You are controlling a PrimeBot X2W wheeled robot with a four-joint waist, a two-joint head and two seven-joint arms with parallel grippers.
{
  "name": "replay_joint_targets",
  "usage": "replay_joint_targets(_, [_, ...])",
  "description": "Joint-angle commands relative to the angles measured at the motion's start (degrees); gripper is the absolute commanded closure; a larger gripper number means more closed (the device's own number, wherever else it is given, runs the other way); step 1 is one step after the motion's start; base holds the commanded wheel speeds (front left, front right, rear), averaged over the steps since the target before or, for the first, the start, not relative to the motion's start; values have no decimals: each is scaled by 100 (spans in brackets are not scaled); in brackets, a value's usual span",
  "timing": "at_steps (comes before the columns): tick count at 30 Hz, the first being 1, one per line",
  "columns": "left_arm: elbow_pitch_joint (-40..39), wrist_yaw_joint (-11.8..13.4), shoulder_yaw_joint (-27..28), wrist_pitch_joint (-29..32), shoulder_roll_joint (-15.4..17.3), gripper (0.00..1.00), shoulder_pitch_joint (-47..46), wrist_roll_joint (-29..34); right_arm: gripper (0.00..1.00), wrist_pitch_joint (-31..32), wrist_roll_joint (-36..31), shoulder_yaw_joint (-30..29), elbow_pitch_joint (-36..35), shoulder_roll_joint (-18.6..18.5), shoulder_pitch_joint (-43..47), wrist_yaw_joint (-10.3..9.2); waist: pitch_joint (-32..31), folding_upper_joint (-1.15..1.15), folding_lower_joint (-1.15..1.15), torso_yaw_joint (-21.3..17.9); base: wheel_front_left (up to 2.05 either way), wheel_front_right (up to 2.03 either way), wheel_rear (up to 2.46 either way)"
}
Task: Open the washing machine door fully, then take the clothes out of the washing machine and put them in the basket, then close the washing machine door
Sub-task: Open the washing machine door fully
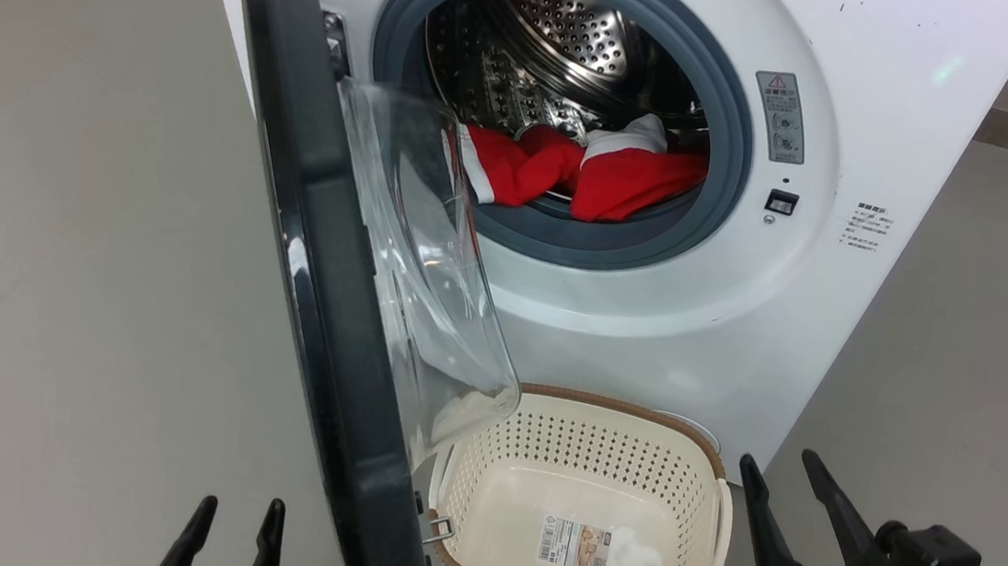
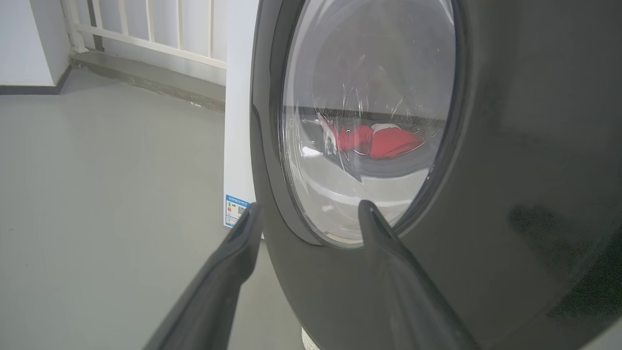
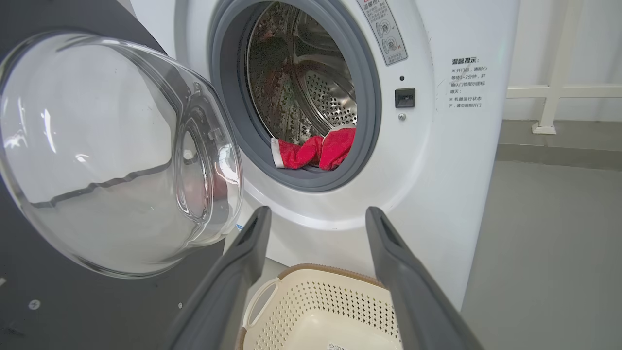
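Washing machine door (image 1: 319,284) stands swung out, edge-on left of centre, with the left gripper (image 1: 241,517) low at its outer side, fingers spread wide and holding nothing. To its right the red clothes (image 1: 597,176) lie in the mouth of the washing machine (image 1: 739,343), and the basket (image 1: 622,400) sits on the floor just in front of it. Farthest right, the right gripper (image 1: 780,471) is beside the basket, jaws wide apart and empty.
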Motion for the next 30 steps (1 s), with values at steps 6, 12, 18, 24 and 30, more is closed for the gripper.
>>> replay_joint_targets(6, [-168, -1, 205, -70, 50, 0, -208, 7, 0, -53, -395, -140, -59, 152, 220, 29, -4, 0, 0, 15, 0, 0, 0])
replay_joint_targets(12, [-188, 6, 233, -70, 50, 0, -198, 4, 0, -53, -447, -189, -20, 214, 266, 29, -12, 0, 0, -2, 0, 0, 0])
replay_joint_targets(18, [-202, 18, 239, -70, 50, 0, -213, -37, 0, -53, -474, -184, -36, 236, 245, 29, 0, 0, 0, -20, 0, 0, 0])
replay_joint_targets(24, [-363, 53, 350, -70, 50, 100, -287, -196, 0, -53, -500, -184, -60, 244, 224, 29, 3, 0, 0, -24, 0, 0, 0])
replay_joint_targets(30, [-1010, 84, 716, -70, 50, 100, -475, -437, 0, -53, -459, -136, -55, 248, 221, 29, 0, 0, 0, -32, 0, 0, 0])
